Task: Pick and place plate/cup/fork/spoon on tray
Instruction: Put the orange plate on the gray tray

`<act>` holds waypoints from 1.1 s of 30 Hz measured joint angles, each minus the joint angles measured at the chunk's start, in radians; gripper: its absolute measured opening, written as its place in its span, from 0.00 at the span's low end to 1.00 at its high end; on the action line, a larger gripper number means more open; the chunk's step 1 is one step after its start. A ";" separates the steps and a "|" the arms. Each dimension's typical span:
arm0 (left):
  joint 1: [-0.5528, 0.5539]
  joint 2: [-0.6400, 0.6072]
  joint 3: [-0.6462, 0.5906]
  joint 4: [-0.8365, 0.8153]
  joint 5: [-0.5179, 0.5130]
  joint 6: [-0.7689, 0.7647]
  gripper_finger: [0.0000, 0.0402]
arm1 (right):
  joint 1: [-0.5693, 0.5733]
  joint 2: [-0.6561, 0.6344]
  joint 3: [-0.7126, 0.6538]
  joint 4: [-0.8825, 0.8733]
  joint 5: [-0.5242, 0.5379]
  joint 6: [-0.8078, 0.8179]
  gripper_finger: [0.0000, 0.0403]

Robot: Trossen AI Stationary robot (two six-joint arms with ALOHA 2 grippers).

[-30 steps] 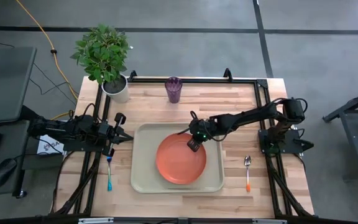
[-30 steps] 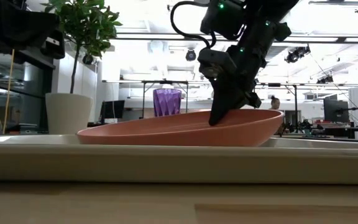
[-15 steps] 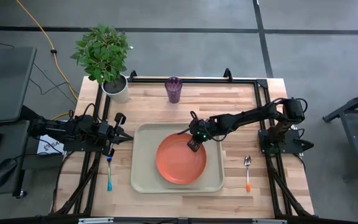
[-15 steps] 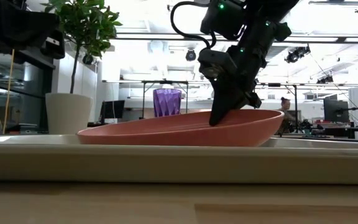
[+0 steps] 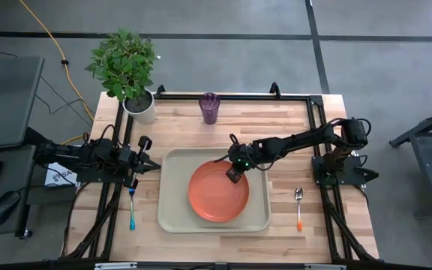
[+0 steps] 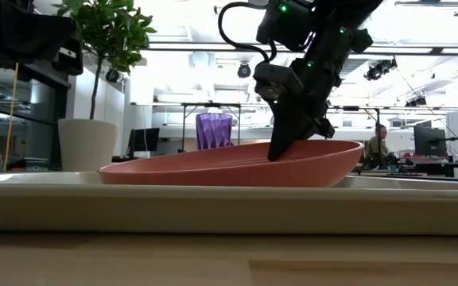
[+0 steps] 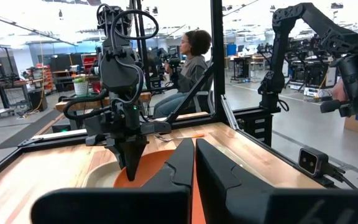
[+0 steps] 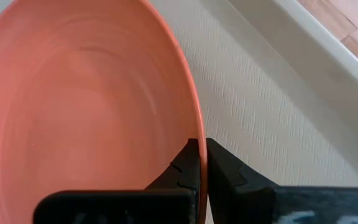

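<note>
The orange plate (image 5: 217,193) is inside the beige tray (image 5: 172,166), tilted, with my right gripper (image 5: 233,177) shut on its far-right rim. My left gripper (image 5: 154,167) is shut on nothing and waits at the table's left side, just left of the tray. The purple cup (image 5: 209,108) stands upright near the far edge. The blue-handled fork (image 5: 132,210) lies flat left of the tray. The orange-handled spoon (image 5: 298,204) lies flat right of it. My right gripper pinches the plate's rim (image 8: 193,127) between its two fingers (image 8: 222,168), one on the inner face and one on the outer. The fingers slant down from the table's right. The held side (image 6: 348,149) is raised; the opposite edge (image 6: 110,170) rests on the tray.
A potted plant in a white pot (image 5: 139,105) stands at the far left corner. A black frame (image 5: 235,96) runs along the table's far and side edges. People show in the room beyond the table. Bare wood lies between the tray and the cup.
</note>
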 joint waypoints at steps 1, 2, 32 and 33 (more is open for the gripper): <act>0.000 0.000 0.000 0.000 0.000 0.000 0.00 | 0.000 0.000 0.000 0.000 0.000 0.000 0.00; 0.000 0.000 0.000 0.000 0.000 0.000 0.00 | 0.000 0.000 0.000 0.000 0.000 0.000 0.00; 0.000 0.000 0.000 0.000 0.000 0.000 0.00 | -0.008 -0.006 0.000 -0.008 0.020 0.003 0.30; 0.000 0.000 0.000 0.000 0.000 0.000 0.00 | -0.012 -0.015 0.000 -0.014 0.018 0.003 0.30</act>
